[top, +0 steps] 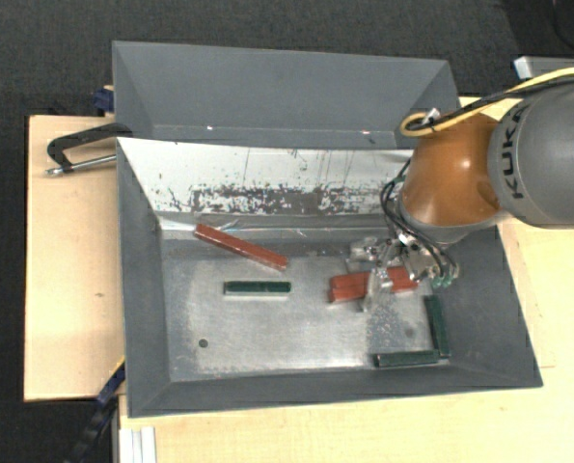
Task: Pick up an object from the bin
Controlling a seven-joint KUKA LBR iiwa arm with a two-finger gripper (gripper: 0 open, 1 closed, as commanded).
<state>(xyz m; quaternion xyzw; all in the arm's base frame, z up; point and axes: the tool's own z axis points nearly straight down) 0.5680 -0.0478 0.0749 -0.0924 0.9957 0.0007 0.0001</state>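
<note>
Hand (378,280) over red block (346,288), right of centre — long axis left-right

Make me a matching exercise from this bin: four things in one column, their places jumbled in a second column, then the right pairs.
Things:
1. long red stick
2. short green bar
3. red block
4. two dark green bars

Places:
A. lower right corner of the floor
B. right beside the gripper
C. upper left of the floor, near the far wall
D. alone, left of the floor's middle

Pairs: 1-C, 2-D, 3-B, 4-A
</note>
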